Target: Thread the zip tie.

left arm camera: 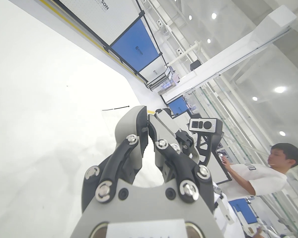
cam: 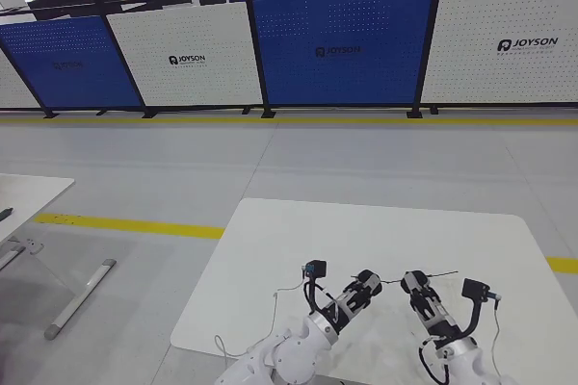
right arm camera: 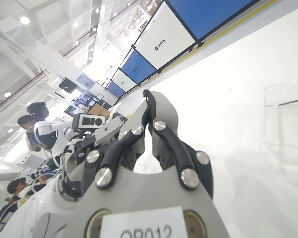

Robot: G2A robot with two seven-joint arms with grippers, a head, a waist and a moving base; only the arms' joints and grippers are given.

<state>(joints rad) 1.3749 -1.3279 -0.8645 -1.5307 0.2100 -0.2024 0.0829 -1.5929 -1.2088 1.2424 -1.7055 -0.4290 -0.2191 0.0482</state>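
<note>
One zip tie [cam: 443, 274] lies flat on the white table [cam: 366, 231], just beside your right gripper [cam: 410, 280]. You have it and the left gripper [cam: 370, 278] pinched closed, tips near each other, both holding another tie.

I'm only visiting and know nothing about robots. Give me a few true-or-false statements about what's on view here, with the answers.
1. The table is white. True.
2. Both sets of fingers are spread wide. False: the left gripper and the right gripper both have their fingers shut.
3. A thin dark zip tie shows against the table. True.
4. The wall panels behind are all red. False: they are blue and white.
</note>
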